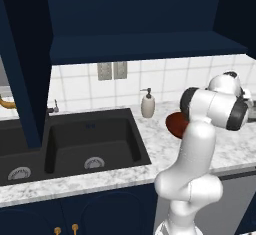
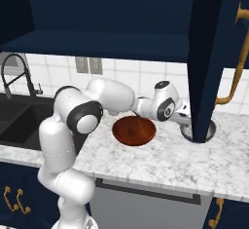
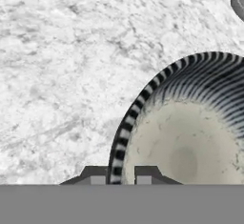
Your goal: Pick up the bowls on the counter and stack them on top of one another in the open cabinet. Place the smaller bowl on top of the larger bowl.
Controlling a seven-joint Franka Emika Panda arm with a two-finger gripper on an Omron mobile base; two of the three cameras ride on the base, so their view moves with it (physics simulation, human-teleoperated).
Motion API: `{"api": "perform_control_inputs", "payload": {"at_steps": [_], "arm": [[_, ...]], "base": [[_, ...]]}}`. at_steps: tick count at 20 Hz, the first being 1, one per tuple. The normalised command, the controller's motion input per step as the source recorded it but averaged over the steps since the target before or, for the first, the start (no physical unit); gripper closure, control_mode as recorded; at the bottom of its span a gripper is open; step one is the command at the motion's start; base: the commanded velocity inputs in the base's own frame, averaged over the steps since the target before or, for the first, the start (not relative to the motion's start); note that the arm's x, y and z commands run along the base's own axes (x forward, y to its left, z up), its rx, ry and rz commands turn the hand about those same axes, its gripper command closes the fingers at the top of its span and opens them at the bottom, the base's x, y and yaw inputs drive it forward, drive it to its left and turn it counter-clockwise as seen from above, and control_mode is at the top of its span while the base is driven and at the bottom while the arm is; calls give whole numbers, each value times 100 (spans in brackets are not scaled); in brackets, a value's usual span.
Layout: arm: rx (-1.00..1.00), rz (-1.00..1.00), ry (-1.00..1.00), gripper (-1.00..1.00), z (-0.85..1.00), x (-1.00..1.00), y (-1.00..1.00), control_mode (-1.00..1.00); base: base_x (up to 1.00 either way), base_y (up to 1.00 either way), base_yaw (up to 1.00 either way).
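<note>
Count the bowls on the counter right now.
2. The larger bowl, red-brown, sits on the counter in front of the arm. The smaller bowl, grey, sits further right, partly behind the cabinet door, under the gripper. None visibly hidden.

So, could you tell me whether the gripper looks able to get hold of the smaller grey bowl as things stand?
Probably yes. In the hand view the gripper sits right at the smaller bowl, one of its fingers on each side of the rim, with nothing in between. Whether they have closed on it is unclear.
</note>
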Motion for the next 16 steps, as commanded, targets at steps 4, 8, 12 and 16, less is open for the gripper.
{"api": "perform_control_inputs", "payload": {"at_steps": [4,8,12,16], "arm": [[-15,9,-8,100,66,-33,100,-100],[-10,11,3,100,84,-12,100,-100],[-1,20,22,100,78,0,100,-100],[3,25,27,100,34,0,99,-100]], "base": [[0,0,0],[0,0,0],[0,0,0],[0,0,0]]}}
